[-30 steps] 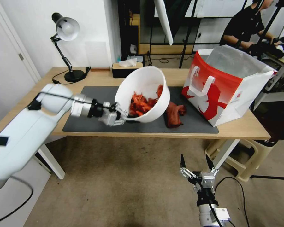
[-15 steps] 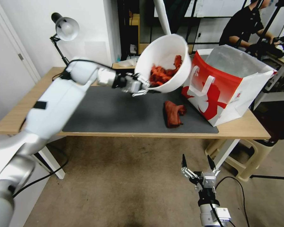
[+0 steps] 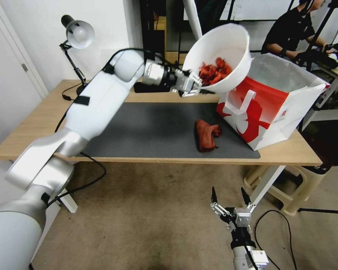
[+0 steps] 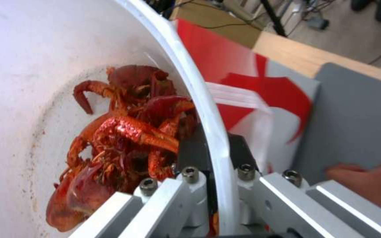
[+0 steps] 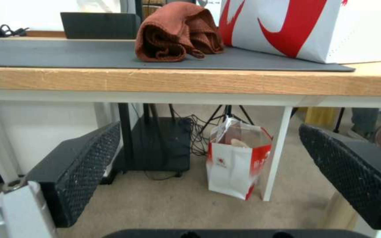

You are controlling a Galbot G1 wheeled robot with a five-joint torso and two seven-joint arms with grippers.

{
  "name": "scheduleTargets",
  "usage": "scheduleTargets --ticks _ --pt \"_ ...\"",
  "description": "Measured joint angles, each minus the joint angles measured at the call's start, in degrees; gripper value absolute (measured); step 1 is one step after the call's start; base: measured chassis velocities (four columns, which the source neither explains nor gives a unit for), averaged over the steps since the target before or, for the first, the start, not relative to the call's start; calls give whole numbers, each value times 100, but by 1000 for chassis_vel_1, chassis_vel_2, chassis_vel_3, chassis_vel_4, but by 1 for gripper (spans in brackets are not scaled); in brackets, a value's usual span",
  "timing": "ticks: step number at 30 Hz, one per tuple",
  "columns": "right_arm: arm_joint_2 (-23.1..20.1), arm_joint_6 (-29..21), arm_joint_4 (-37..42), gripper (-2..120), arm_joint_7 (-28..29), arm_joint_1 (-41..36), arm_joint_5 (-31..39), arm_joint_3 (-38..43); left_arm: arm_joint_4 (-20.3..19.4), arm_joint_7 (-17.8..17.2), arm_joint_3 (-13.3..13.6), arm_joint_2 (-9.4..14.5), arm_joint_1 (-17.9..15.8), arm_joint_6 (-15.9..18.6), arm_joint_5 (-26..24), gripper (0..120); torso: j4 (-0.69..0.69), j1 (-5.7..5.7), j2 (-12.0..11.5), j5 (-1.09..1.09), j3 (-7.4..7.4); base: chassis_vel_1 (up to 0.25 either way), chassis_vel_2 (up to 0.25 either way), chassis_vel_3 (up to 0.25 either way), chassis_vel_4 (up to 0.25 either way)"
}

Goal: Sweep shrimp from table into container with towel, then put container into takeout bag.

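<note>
The container [image 3: 225, 52] is hanging in the air above the table [image 3: 41, 123], tilted, just beside the near-left upper edge of the takeout bag [image 3: 274, 101], with the shrimp [image 3: 214, 71] lying inside it. The left gripper [image 3: 189, 83] is clamping the container's rim from the left, one finger inside and one outside. The bag is standing at the table's right end. The towel [image 3: 207, 134] is lying on the mat [image 3: 146, 127], left of the bag. The right gripper [image 3: 231, 198] is hanging wide apart below and in front of the table edge.
</note>
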Motion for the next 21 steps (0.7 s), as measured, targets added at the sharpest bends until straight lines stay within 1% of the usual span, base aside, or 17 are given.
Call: scheduleTargets --ticks 1,3,4,5,6,7,8,9,10,12,13,14,15,17,21 --pt "5 5 -3 100 -3 -1 0 0 68 -22 0 -58 -40 -13 14 0 0 0 0 0 0 0 0 0 0" --pt "27 10 -13 100 -15 -2 0 -1 408 -145 -1 -362 -232 -81 76 0 0 0 0 0 0 0 0 0 0" --pt "27 10 -13 100 -15 -2 0 -1 408 -145 -1 -362 -232 -81 76 0 0 0 0 0 0 0 0 0 0" --pt "40 12 -17 100 -18 -1 0 -1 579 -223 -5 -553 -335 -108 118 0 0 0 0 -1 0 0 0 0 0" --pt "44 12 -18 100 -20 -1 0 -1 636 -250 -8 -622 -370 -116 132 0 0 0 0 0 0 0 0 0 0" --pt "44 12 -18 100 -20 -1 0 -1 636 -250 -8 -622 -370 -116 132 0 0 0 0 0 0 0 0 0 0" --pt "60 13 -26 100 -24 3 0 -1 771 -322 -21 -820 -462 -136 168 0 -2 0 0 0 0 0 0 0 0" --pt "81 17 -39 100 -27 10 -2 -1 944 -404 -45 -1077 -583 -155 232 0 -4 -1 0 2 0 0 0 0 0" --pt "81 17 -39 100 -27 10 -2 -1 944 -404 -45 -1077 -583 -155 232 0 -4 -1 0 2 0 0 0 0 0" --pt "98 18 -44 100 -30 12 -5 0 1085 -478 -50 -1261 -671 -191 281 0 -3 -1 0 2 -1 0 0 0 0" --pt "113 20 -51 100 -34 13 -9 0 1212 -521 -49 -1418 -750 -232 320 0 -1 -1 0 0 -1 0 0 0 0" --pt "113 20 -51 100 -34 13 -9 0 1212 -521 -49 -1418 -750 -232 320 0 -1 -1 0 0 -1 0 0 0 0" --pt "120 21 -56 100 -36 13 -9 1 1303 -547 -45 -1523 -805 -275 365 0 -1 -1 0 0 0 0 0 0 0" --pt "130 32 -70 100 -39 11 -10 11 1428 -585 -26 -1618 -856 -332 420 0 -4 -1 0 1 -1 0 0 0 0" --pt "133 45 -91 100 -40 10 -10 17 1537 -634 -10 -1638 -883 -367 458 0 -3 -1 0 0 0 0 0 0 0"
